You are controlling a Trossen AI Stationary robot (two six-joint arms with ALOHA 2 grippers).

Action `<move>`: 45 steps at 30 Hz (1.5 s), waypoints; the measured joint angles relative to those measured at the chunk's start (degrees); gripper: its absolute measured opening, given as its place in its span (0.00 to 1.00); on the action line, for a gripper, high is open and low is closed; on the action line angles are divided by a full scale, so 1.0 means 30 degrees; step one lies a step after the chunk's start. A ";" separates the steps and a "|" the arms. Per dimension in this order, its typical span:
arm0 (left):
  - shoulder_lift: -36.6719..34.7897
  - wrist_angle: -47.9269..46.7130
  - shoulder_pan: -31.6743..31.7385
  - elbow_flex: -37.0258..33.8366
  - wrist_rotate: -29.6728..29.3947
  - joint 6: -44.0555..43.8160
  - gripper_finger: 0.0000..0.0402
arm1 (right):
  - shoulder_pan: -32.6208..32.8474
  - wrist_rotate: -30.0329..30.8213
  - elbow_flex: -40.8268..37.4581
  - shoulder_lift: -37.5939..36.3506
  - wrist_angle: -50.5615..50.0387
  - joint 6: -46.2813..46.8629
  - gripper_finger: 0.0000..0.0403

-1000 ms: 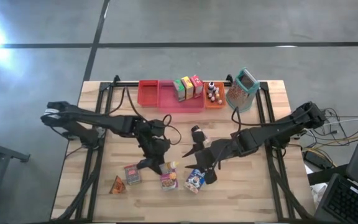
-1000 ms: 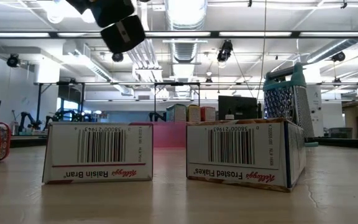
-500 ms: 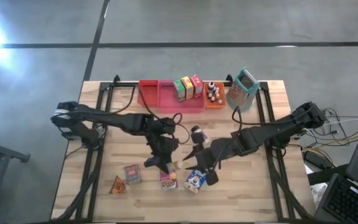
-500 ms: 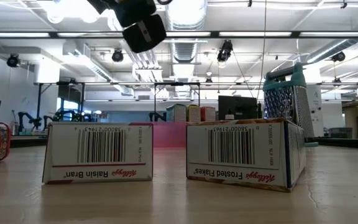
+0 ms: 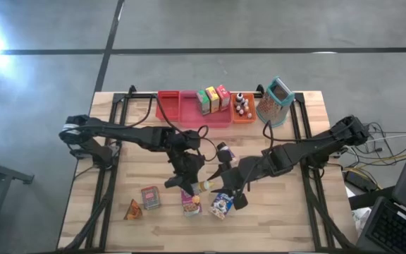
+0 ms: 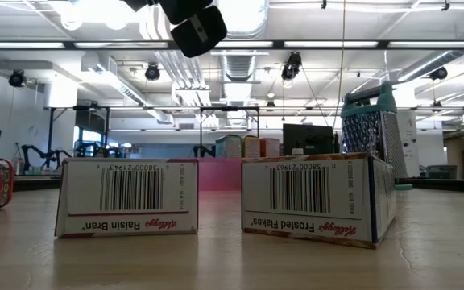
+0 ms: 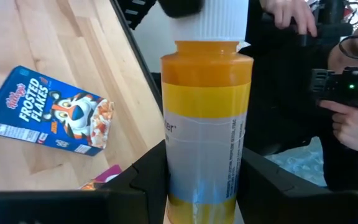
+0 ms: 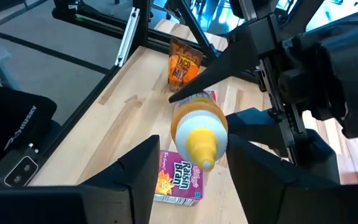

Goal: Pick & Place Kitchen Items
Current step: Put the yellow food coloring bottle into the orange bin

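A yellow squeeze bottle (image 7: 205,112) with a white ribbed cap hangs in the air above the table's middle, with my left gripper (image 5: 189,182) shut on it. Its cap end (image 8: 199,138) points at my right gripper (image 8: 194,171). That gripper is open, with a finger on each side of the cap end. Below lie a Raisin Bran box (image 5: 191,205) and a Frosted Flakes box (image 5: 221,204), both flat on the wood. Only a dark part of my left gripper (image 6: 198,22) reaches into the low view, at the top. My left gripper pinches the bottle's lower body (image 7: 197,186) between its two fingers (image 7: 146,183). The fingers come from the table's left, slanting a little down, and lie along the bottle. The bottle is lifted clear of the table and sticks out toward the right. I cannot tell whether my right gripper touches the cap; a dark finger (image 7: 180,6) shows at the cap's end.
A taco mix packet (image 5: 132,209) and a red can (image 5: 149,197) lie near the front left. A dark-capped jar (image 5: 223,150) lies on its side mid-table. Red (image 5: 168,106), pink (image 5: 213,116) and orange (image 5: 243,111) trays and a grater (image 5: 273,102) line the far edge. A person's hands (image 7: 353,118) show beyond the table.
My left gripper has carried the yellow bottle toward the table's right edge and slightly up, closing on my right gripper. The bottle has stayed clear of the table.
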 joint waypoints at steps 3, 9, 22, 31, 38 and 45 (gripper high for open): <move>0.0035 -0.0027 0.0007 -0.0015 -0.0060 0.0121 0.38 | 0.0000 0.0007 0.0000 0.0000 0.0011 0.0094 0.43; 0.0035 -0.0007 0.0015 -0.0015 -0.0053 0.0244 0.38 | 0.0000 0.0022 0.0007 0.0001 0.0139 0.0226 0.38; 0.0035 0.0002 0.0036 -0.0046 -0.0065 0.0237 0.38 | -0.0109 -0.0030 0.0400 0.0612 0.0321 0.0313 0.47; 0.0035 0.0015 0.0066 -0.0044 -0.0075 0.0347 0.38 | -0.0182 -0.0015 0.0423 0.0612 0.0335 0.0291 0.37; 0.0035 0.0007 0.0066 -0.0051 -0.0075 0.0425 0.38 | -0.0234 0.0022 0.0423 0.0612 0.0313 0.0226 0.28; 0.0035 0.0147 0.0066 -0.0051 -0.0091 0.0762 0.39 | -0.0255 0.0005 0.0423 0.0612 0.0306 0.0262 0.31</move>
